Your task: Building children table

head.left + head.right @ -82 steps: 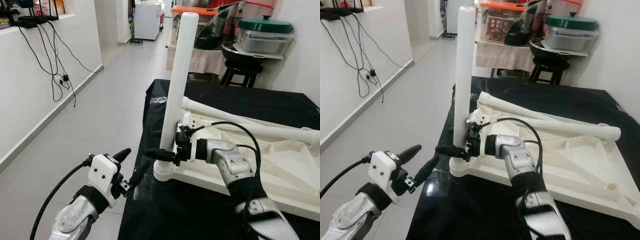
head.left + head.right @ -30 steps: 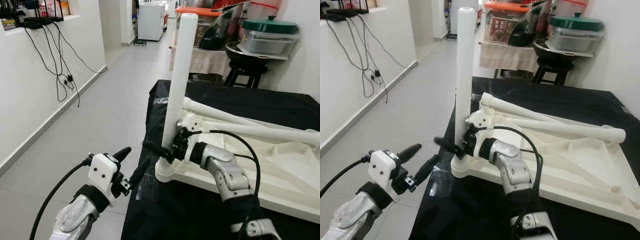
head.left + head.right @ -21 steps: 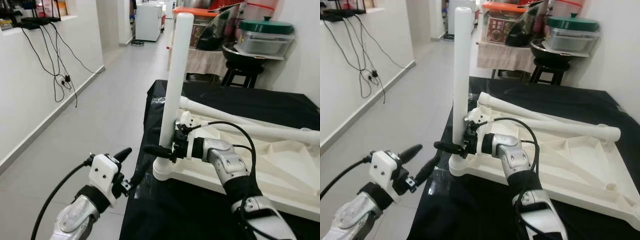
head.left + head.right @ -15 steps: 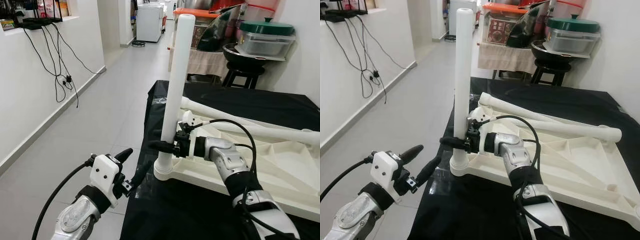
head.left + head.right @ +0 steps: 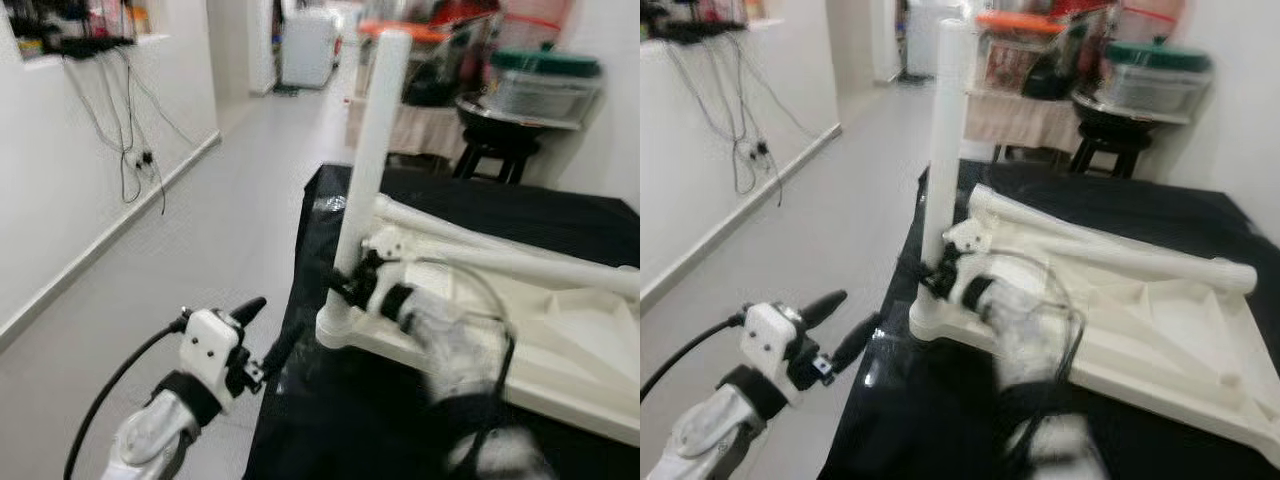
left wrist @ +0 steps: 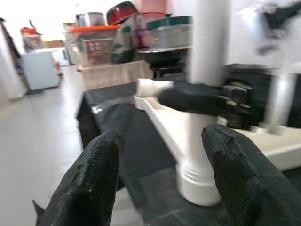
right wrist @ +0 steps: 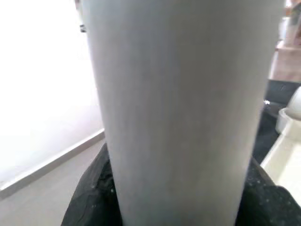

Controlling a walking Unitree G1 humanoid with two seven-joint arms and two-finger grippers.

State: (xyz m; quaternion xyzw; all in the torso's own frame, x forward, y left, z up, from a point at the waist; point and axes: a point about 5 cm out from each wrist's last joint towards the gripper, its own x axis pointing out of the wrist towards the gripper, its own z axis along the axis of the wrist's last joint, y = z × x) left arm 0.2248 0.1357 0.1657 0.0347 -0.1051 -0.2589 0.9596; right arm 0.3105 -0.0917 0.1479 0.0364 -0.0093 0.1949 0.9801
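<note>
The right claw has turned on the upright leg.

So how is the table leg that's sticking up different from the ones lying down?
The upright leg stands on end in a round socket at the corner of the upside-down tabletop, while the loose legs lie flat across it. The right gripper is at the upright leg low down; nothing holds the loose legs. All are long, round and white.

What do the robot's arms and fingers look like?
The left arm is shiny silver with a black band, a white box at the wrist and a black cable looping off it. Its left gripper has two long black fingers, rough and bumpy up close. The right arm is silver too, but blurred.
</note>
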